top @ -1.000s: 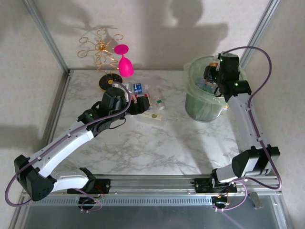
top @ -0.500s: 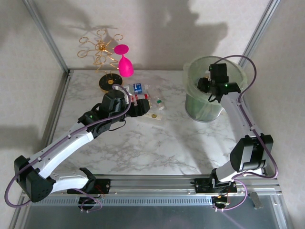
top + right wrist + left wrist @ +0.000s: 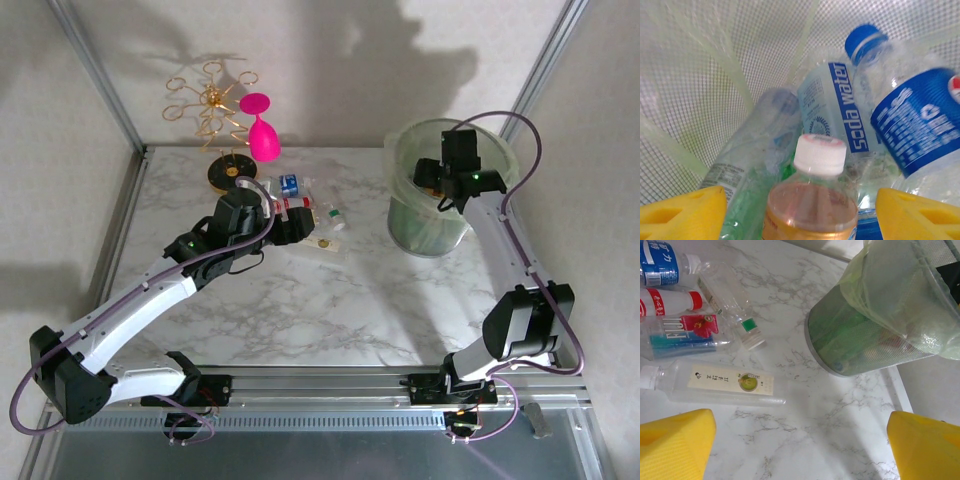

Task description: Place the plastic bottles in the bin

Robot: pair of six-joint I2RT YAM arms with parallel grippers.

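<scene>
Several plastic bottles lie in a cluster on the marble table beside my left gripper. In the left wrist view they include a blue-label one, a red-capped one and a long cream-label one. My left gripper hangs open over bare marble just below them. The bin stands at the right. My right gripper is inside its mouth. Its yellow fingers stand open, apart from a white-capped amber bottle between them. More bottles lie below.
A gold wire rack and a pink wine glass stand at the back left. Metal frame posts rise at both rear corners. The bin's mesh wall closely surrounds my right gripper.
My right arm dipped into the bin's mouth and its jaws spread apart from the amber bottle. The left arm stayed still.
</scene>
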